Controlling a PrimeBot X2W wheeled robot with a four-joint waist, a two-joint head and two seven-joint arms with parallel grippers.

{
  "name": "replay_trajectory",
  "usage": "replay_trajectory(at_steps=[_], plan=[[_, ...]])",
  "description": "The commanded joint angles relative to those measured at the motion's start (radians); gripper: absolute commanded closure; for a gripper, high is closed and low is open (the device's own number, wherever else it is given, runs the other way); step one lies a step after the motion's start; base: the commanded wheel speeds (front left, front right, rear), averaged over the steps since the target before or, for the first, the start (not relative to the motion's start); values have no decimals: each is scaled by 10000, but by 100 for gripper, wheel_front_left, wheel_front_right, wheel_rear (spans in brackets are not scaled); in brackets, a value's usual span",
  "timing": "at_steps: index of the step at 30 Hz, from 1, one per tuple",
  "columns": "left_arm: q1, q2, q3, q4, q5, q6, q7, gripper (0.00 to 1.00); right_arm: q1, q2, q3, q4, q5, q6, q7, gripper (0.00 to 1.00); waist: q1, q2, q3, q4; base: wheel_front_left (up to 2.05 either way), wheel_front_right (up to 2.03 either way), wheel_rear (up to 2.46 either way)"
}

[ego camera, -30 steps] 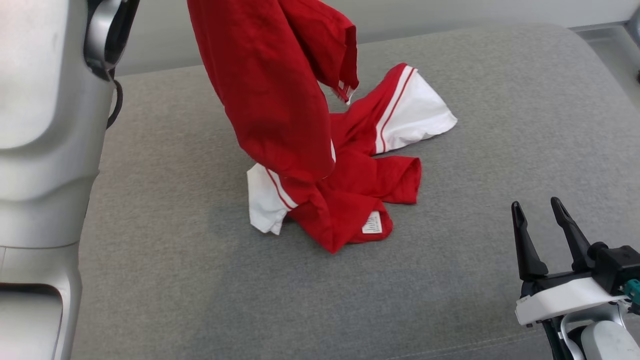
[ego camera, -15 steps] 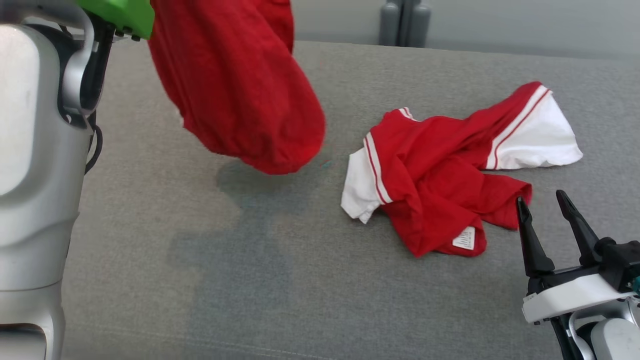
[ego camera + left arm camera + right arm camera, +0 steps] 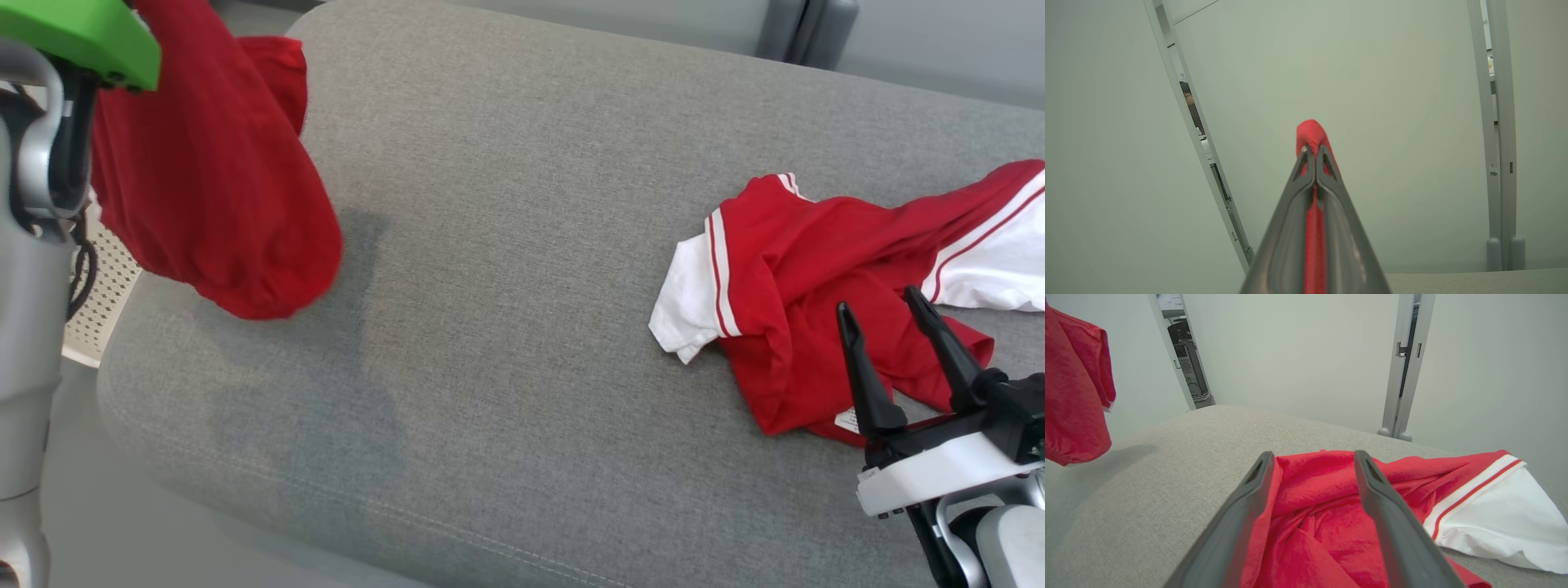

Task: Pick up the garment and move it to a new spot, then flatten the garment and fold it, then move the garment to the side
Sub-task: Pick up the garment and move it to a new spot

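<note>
The left claw (image 3: 1314,154) is clamped on a fold of the red garment (image 3: 212,204), hanging it clear over the grey cushion's (image 3: 506,245) left end, probably to lay it there, while the right claw (image 3: 875,300) hovers spread and empty above a second, red-and-white garment (image 3: 816,253).

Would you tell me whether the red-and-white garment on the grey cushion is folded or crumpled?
Crumpled: the red-and-white garment lies bunched in irregular wrinkles on the grey cushion, white sleeves splayed apart.

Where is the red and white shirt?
The red and white shirt lies on the right side of the grey cushion in the head view, just beyond the open right gripper.
</note>
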Motion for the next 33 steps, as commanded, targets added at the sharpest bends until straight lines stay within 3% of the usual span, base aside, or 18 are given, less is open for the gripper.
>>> replay_trajectory(at_steps=[1, 15, 23, 33], plan=[[161, 163, 95, 88, 4, 66, -55, 100, 63, -117, -39, -101, -25, -14, 43, 0, 0, 0, 133, -142, 0, 0, 0], [-737, 980, 764, 840, 21, 285, -650, 100, 131, -816, -652, -929, 100, -14, 469, 0, 0, 0, 921, -1158, 0, 0, 0], [-262, 553, 924, 1442, -362, 464, -1204, 100, 259, -1141, -954, -1338, 195, -14, 631, 0, 0, 0, 1484, -1488, 0, 0, 0], [869, -156, 1144, 4267, -1081, 259, -2152, 100, 158, -1502, -1181, -1601, 333, -14, 748, 0, 0, 0, 2081, -1836, 0, 0, 0]])
